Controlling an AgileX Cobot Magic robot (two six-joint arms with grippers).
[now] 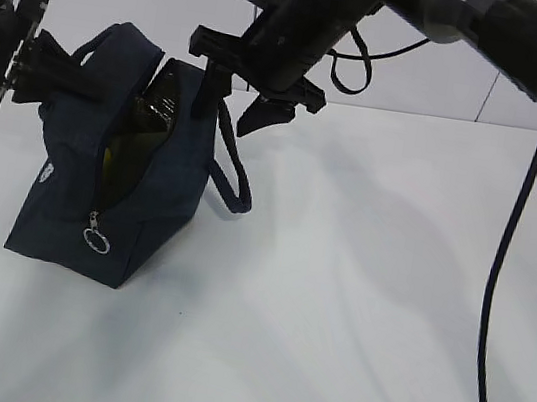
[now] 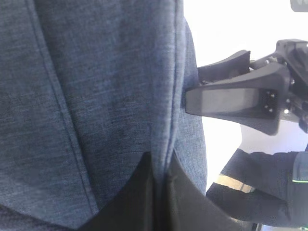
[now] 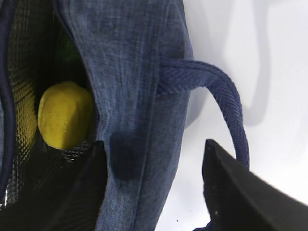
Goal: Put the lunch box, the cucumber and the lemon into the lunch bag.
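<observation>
The right gripper (image 3: 159,187) stands open astride the lunch bag (image 1: 76,203) wall, gripping nothing; the left gripper (image 1: 50,72) is clamped on the opposite rim. The lemon (image 3: 65,115) lies inside, so loading looks near-finished; next, probably close on the bag's right wall.

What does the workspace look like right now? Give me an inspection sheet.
Surface: white table, bare around the bag.
Job's things: lunch bag upright, unzipped; lemon inside; something dark green behind it; lunch box not made out.
Clutter: nothing seen.
Grippers: left gripper shut on the bag's left wall; right gripper open, straddling the right wall.
Cables: black cable hangs from the right arm.
Surroundings: white wall.
</observation>
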